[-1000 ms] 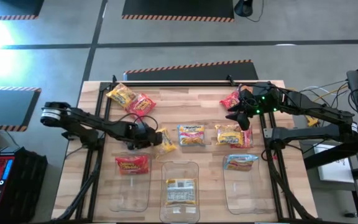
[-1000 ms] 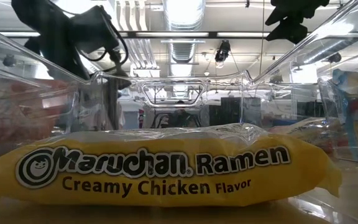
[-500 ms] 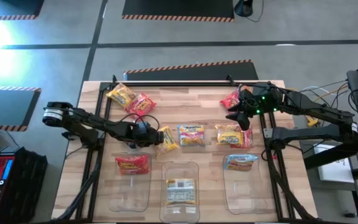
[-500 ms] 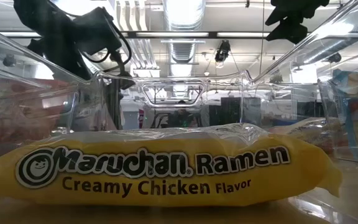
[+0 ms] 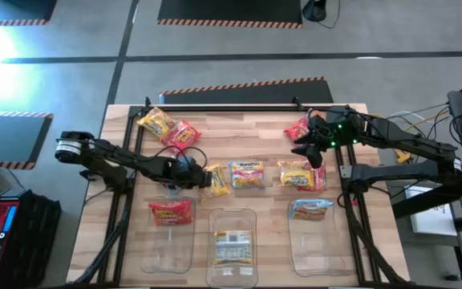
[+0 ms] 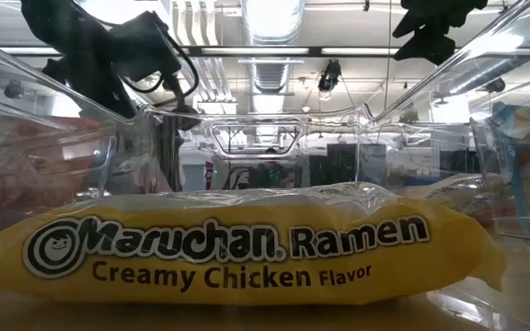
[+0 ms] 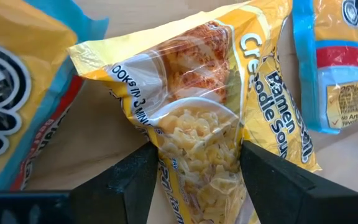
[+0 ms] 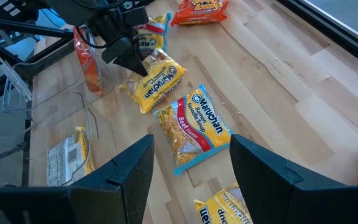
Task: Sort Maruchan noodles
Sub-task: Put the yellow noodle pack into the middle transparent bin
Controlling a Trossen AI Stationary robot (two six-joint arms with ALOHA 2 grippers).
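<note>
I see left gripper [image 7: 194, 180] fingers pinching crinkled yellow plastic ramen packet [image 7: 210, 118] from both sides, frame centre; right gripper [image 8: 188, 165] fingers spread, empty.

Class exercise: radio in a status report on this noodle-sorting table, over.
Left gripper astride yellow packet, jaws either side, not clearly clamped. Right gripper open, hovering near red packet. Middle bin holds one yellow packet. Nothing in the way.
</note>
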